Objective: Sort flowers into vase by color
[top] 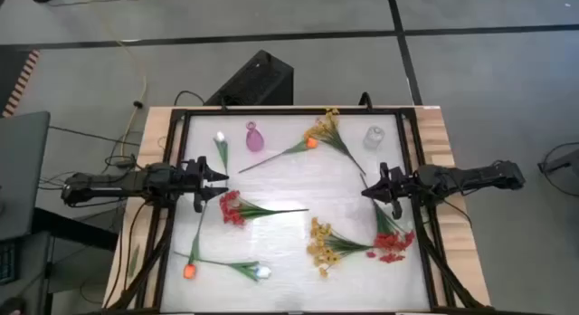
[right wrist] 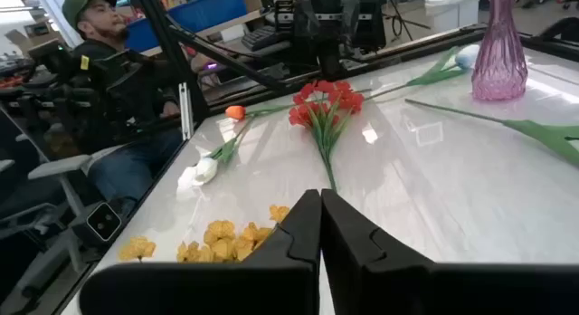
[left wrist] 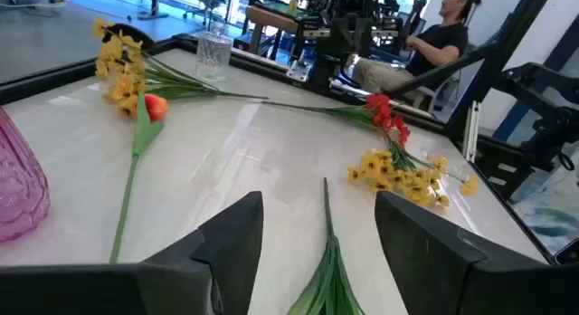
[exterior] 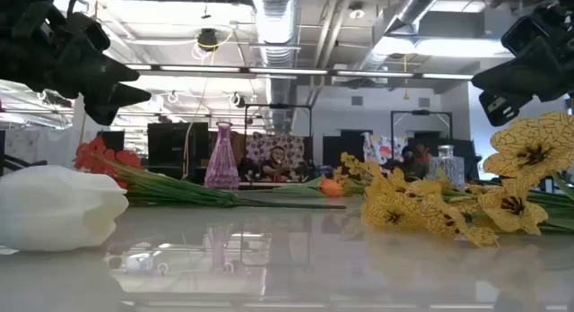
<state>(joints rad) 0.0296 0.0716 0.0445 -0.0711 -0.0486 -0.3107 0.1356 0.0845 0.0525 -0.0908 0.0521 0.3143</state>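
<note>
- Jaws of the left gripper (top: pixel 223 178) stand partly open and hold nothing; in the left wrist view the two dark fingers (left wrist: pixel 237 235) frame bare bench, with a green stem lying between them.
- Jaws of the right gripper (top: pixel 365 190) are pressed together with nothing between them, as its fingers (right wrist: pixel 304 226) show in the right wrist view; they hang above the bench surface.
- Both arms reach in from opposite sides of the bench (top: pixel 289 166) at about mid-depth, the left near the left rail, the right near the right rail.
- Two red sprays: one red spray (top: pixel 232 208) lies just beside the left gripper, its stem pointing toward the middle; the second red spray (top: pixel 393 246) lies near the right rail, below the right gripper.
- Two yellow sprays: one yellow spray (top: pixel 323 127) at the far edge, the other yellow spray (top: pixel 320 243) toward the near edge, its stem running toward the second red spray.
- Two orange tulips: an orange tulip (top: pixel 311 143) right beside the far yellow spray, and another orange tulip (top: pixel 190 271) at the near left corner.
- Two white tulips: a white tulip (top: pixel 219 138) at the far left, and a second white tulip (top: pixel 262 272) at the near edge, to the right of the near orange one.
- Two vases: a pink vase (top: pixel 254 138) upright at the far side, next to the far white tulip, and a clear vase (top: pixel 374 136) upright at the far right. Neither holds a flower.
- A seated person (right wrist: pixel 109 71) shows beyond the bench in the right wrist view.
</note>
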